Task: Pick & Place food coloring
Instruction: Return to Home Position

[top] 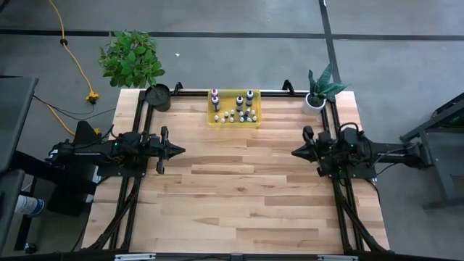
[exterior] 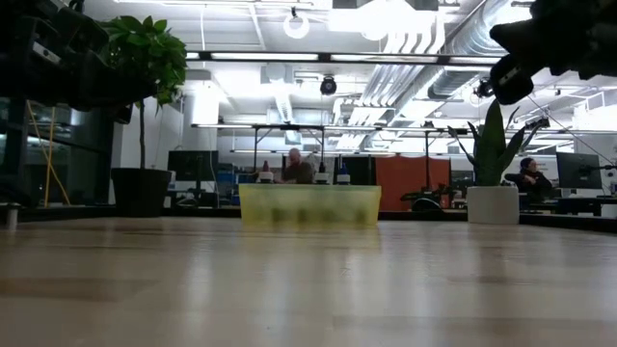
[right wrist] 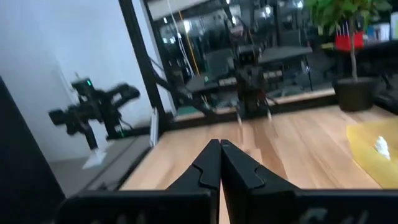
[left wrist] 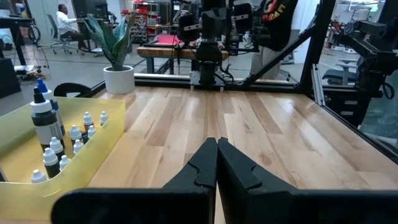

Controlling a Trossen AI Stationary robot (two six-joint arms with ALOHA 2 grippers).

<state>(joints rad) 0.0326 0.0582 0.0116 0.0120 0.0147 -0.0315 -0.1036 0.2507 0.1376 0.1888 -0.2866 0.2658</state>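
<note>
The food coloring bottles stand upright in the yellow bin, caps up and long axes vertical, so the high view meets them cap-on. The bin sits at the middle of the desk's far edge. The taller dark bottles stand along one side of the bin; the small pale ones cluster along the other.

The left pincer hangs over the desk's left part and the right pincer over its right part, tips facing each other, both well apart from the bin. In each wrist view the fingers lie pressed together with nothing between them.

In the low view the taller bottles' tops show above the bin's rim, the rest only as faint shapes through the bin wall. The right wrist view cuts the bin to one corner with a single whitish cap. Their exact number cannot be made out.
</note>
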